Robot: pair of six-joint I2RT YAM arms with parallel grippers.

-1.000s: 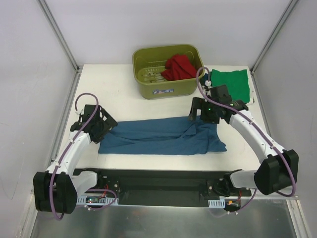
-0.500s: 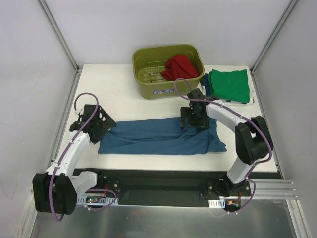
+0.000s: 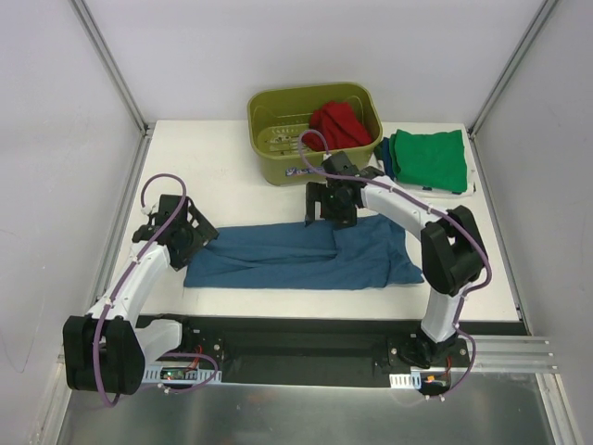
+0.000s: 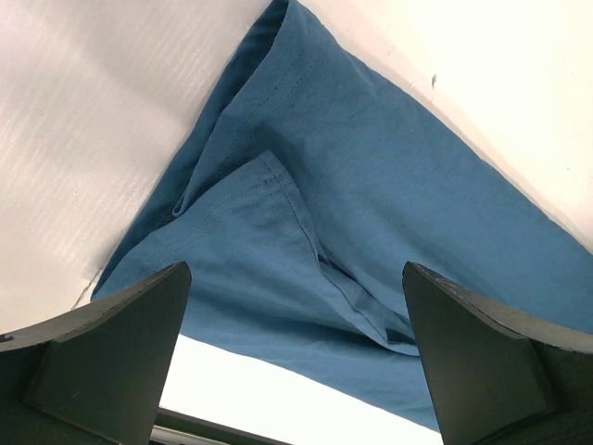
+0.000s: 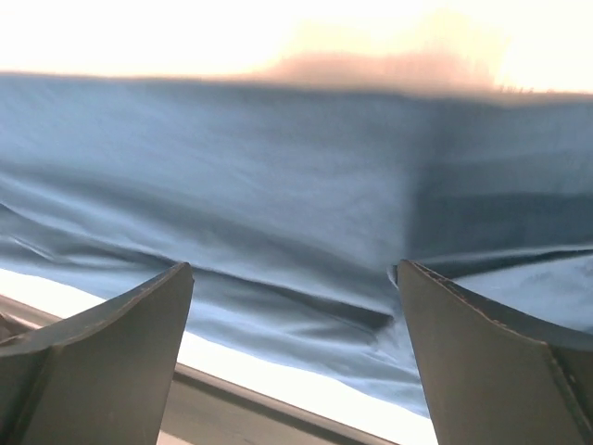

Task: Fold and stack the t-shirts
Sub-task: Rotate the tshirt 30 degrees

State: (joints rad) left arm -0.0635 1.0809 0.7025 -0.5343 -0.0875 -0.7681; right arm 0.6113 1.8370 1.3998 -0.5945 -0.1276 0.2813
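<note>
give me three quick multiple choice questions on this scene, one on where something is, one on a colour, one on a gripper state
1. Where is the red t-shirt? A on the floor; B in the olive tub; C hanging on a wall.
2. What colour is the folded t-shirt right of the tub? A yellow; B purple; C green.
3. How do the left gripper jaws stand? A open over the teal-blue t-shirt; B shut on it; C shut on nothing.

Answers: 1 B, it lies bunched inside the tub. 2 C, bright green cloth shows there. 3 A, the left wrist view shows both fingers wide apart, with the shirt seen beyond them, ungripped.
</note>
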